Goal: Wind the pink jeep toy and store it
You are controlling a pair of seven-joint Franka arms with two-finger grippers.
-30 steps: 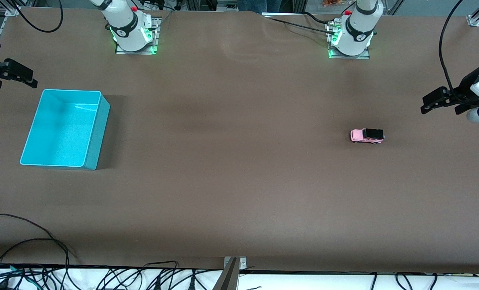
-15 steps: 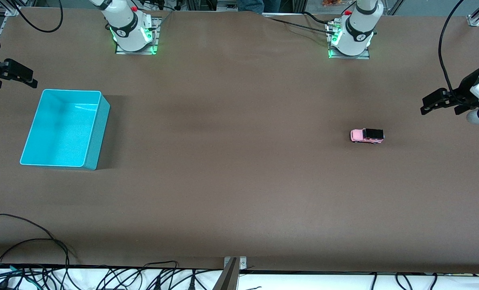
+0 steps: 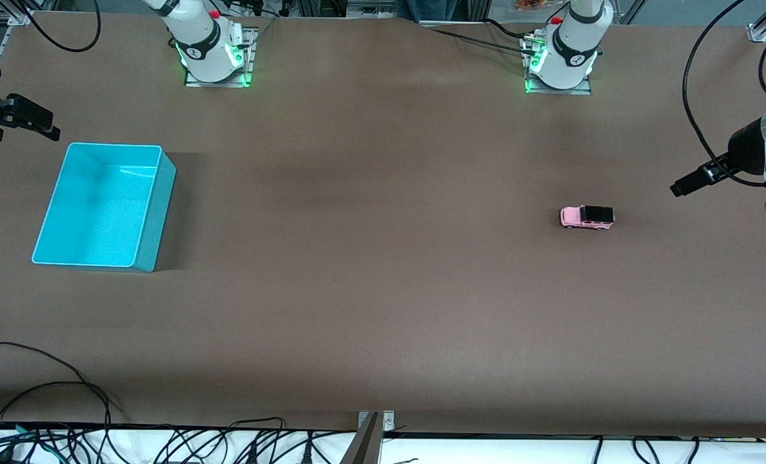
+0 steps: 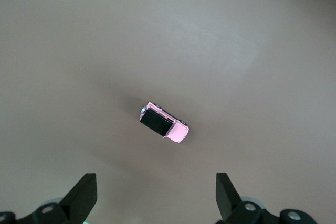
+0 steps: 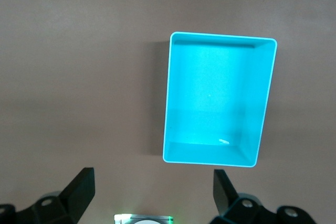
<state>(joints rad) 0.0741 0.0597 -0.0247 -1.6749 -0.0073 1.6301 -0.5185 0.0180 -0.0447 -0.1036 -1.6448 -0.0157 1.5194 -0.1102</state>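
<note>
At nine o'clock on the table [image 3: 383, 290] sits the bin [image 3: 102, 205], the right gripper [image 3: 25, 122] waiting above, jaws apart. Toward three o'clock stands the jeep [image 3: 587, 218], untouched; the left gripper [image 3: 683, 187] hangs nearby, jaws apart.

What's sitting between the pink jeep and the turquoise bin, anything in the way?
Nothing visible. Only bare brown table lies between the pink jeep toy, toward the left arm's end, and the empty turquoise bin, toward the right arm's end. Nothing lies between the open left gripper and the jeep either.
</note>
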